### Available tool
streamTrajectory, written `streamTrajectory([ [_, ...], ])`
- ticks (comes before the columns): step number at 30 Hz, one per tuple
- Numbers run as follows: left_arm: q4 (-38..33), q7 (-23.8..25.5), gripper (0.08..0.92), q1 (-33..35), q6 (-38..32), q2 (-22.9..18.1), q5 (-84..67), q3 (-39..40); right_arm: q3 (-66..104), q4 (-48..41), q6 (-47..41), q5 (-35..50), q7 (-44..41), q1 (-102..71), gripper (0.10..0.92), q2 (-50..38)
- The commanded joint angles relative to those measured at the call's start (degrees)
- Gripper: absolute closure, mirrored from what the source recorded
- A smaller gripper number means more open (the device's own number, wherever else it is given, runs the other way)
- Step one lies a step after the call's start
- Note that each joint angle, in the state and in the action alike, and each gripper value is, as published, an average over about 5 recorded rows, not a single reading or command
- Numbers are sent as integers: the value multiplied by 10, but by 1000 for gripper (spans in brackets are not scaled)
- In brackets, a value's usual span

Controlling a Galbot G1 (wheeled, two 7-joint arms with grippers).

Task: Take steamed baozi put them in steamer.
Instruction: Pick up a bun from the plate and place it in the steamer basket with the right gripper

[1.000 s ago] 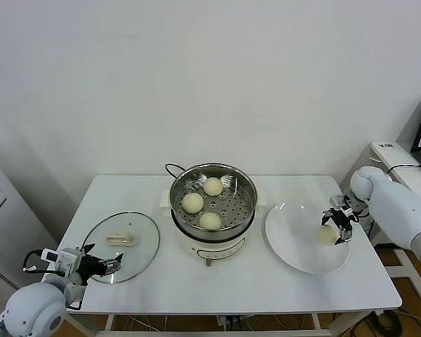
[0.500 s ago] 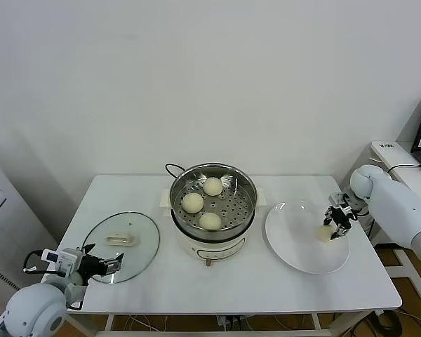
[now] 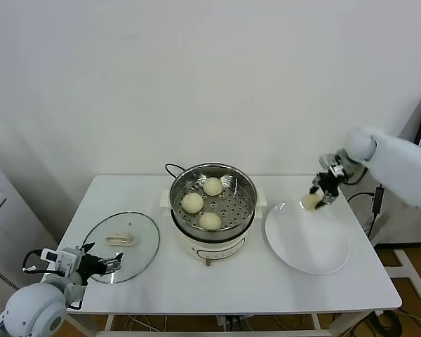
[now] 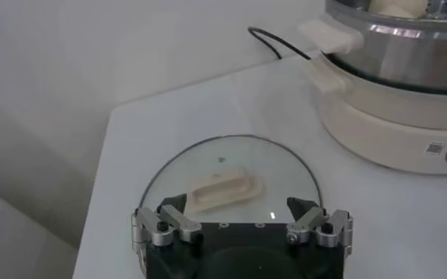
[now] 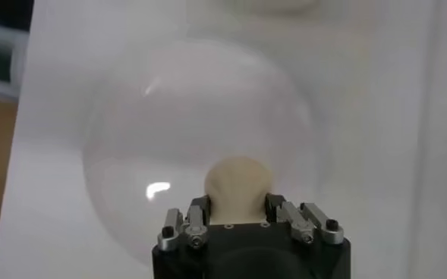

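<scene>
Three steamed baozi (image 3: pixel 210 220) already sit on the perforated floor of the steamer (image 3: pixel 212 184), which stands at the middle of the desk (image 3: pixel 217 284) on its white pot base. The fourth baozi (image 3: pixel 310 202) is clenched in my right pincer (image 3: pixel 317 197), raised in the air above the far edge of the white plate (image 3: pixel 307 242), with the plate just right of the steamer. From my right wrist I see the bun (image 5: pixel 238 188) squeezed between my two fingers (image 5: pixel 198 212), the plate (image 5: pixel 132 152) lying below it. My left pincer (image 3: pixel 107 266) hangs released, its fingers spread wide, at the near edge of the round glass lid (image 3: pixel 121 246), which lies flat on the desk left of the steamer. From my left wrist the lid's pale handle (image 4: pixel 226 188) shows beyond my open fingers (image 4: pixel 168 221).
</scene>
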Motion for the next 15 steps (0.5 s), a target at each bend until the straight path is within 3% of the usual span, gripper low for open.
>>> streamTrajectory([
  [1,0,0,177,-2,11,0,0,4,-173,90,-134,210,13,199,567,54],
  [15,3,1,177,-3,10,1,0,6,-197,96,-219,313,76,193,567,161],
])
